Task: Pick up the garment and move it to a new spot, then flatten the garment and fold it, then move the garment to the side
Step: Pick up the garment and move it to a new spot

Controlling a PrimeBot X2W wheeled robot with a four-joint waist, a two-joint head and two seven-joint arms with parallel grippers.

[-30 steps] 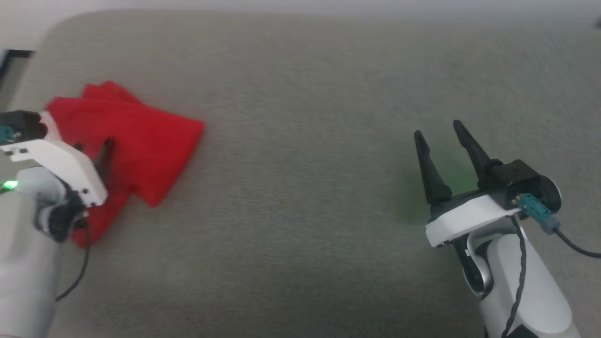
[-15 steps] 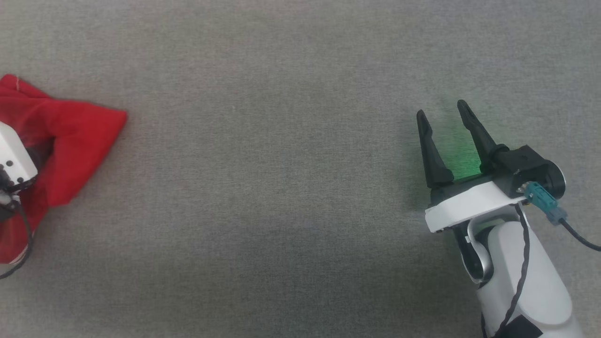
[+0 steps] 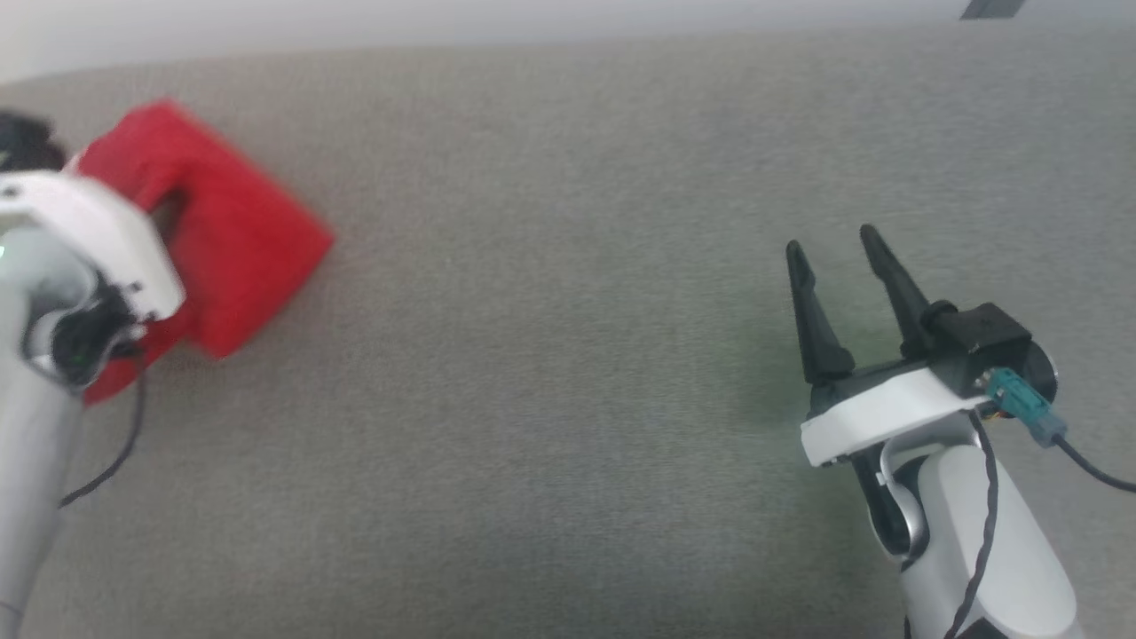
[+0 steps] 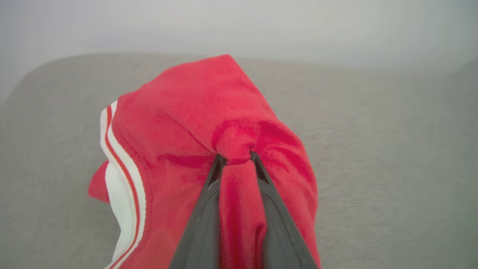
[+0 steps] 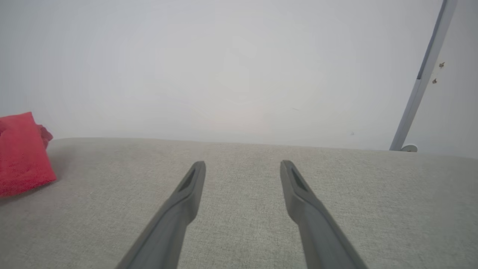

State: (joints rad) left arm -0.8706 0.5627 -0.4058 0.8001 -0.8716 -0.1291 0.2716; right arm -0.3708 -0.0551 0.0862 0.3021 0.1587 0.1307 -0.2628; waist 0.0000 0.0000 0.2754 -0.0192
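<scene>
The red garment hangs bunched at the far left of the head view, lifted off the grey surface. In the left wrist view the garment shows a white-and-red striped trim band down its left side. My left gripper is shut on a pinched fold of the red cloth, which bulges past the fingertips. Its fingers are hidden behind the white wrist in the head view. My right gripper stands open at the right over bare surface, with nothing between its fingers. The garment also sits at the left edge of the right wrist view.
A wide grey fabric-covered surface spreads under both arms. Its far edge meets a pale wall. A grey post leans against the wall at the right. A black cable trails from my right wrist.
The head camera has swung between frames, so the whole picture shifted. The garment has come up from lying spread on the surface into a bunched shape hanging from my left gripper. The right gripper stays open.
</scene>
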